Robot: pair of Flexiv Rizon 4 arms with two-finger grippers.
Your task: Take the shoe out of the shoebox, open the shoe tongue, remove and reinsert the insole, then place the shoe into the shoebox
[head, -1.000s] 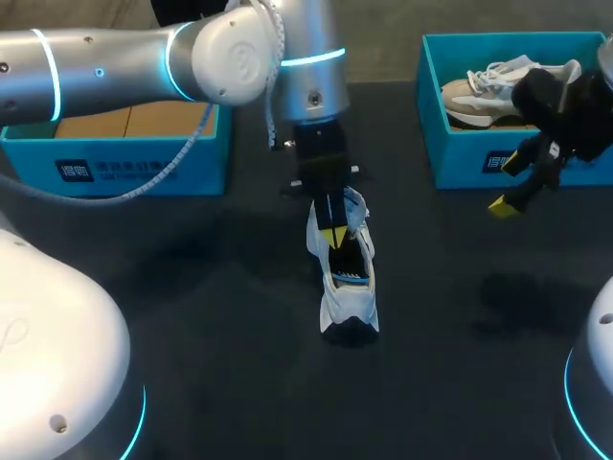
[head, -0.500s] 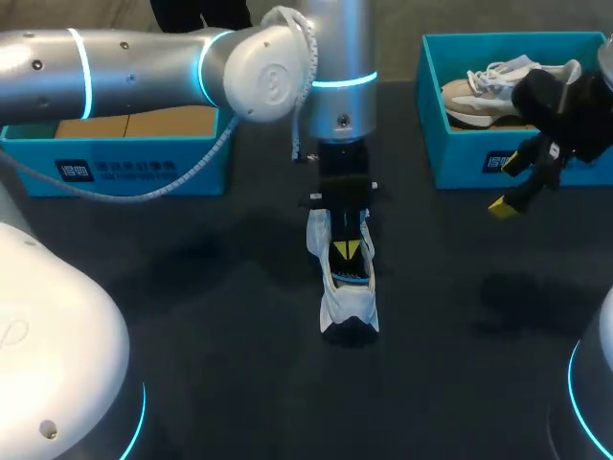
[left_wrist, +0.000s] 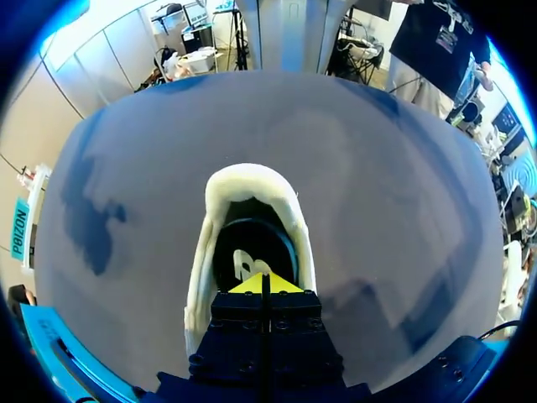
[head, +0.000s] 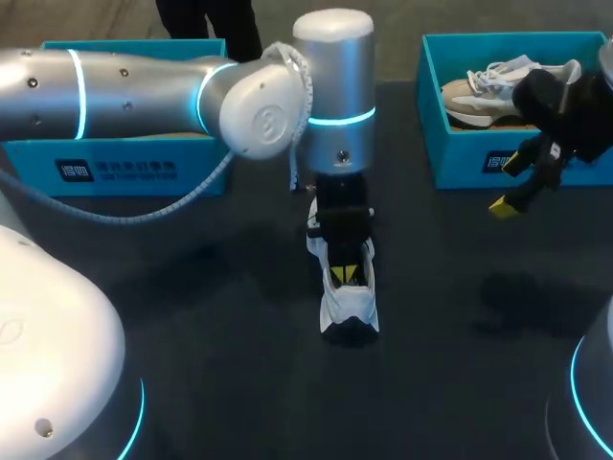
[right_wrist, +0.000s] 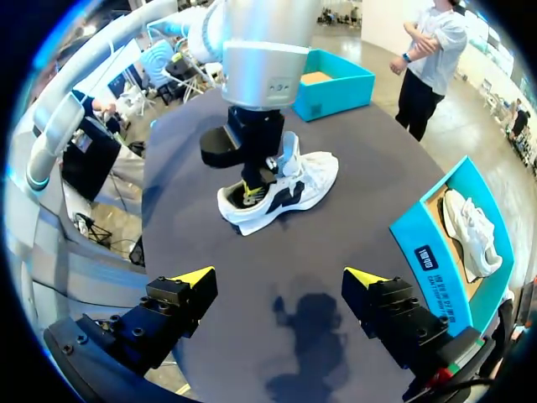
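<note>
A white sneaker [head: 351, 309] stands in the middle of the dark table, heel toward the front edge. My left gripper [head: 349, 274] points down into its opening, fingers shut with the yellow tips together just above the dark insole [left_wrist: 243, 252]. In the left wrist view the padded collar [left_wrist: 252, 180] rings the left gripper [left_wrist: 262, 285]. I cannot tell whether the tips pinch anything. My right gripper [head: 505, 185] hovers open by the right shoebox [head: 460, 163], holding nothing. From the right wrist view, the right gripper [right_wrist: 279, 277] faces the sneaker [right_wrist: 294, 189] from a distance.
The right teal shoebox [right_wrist: 436, 252] holds a second pale sneaker [head: 498, 86]. Another teal shoebox [head: 124, 168] stands at the back left, partly behind my left arm. Bare dark table lies around the sneaker on all sides.
My left gripper has slid from the tongue toward the heel and lower into the shoe's opening, still shut. The right arm and the sneaker have stayed put.
</note>
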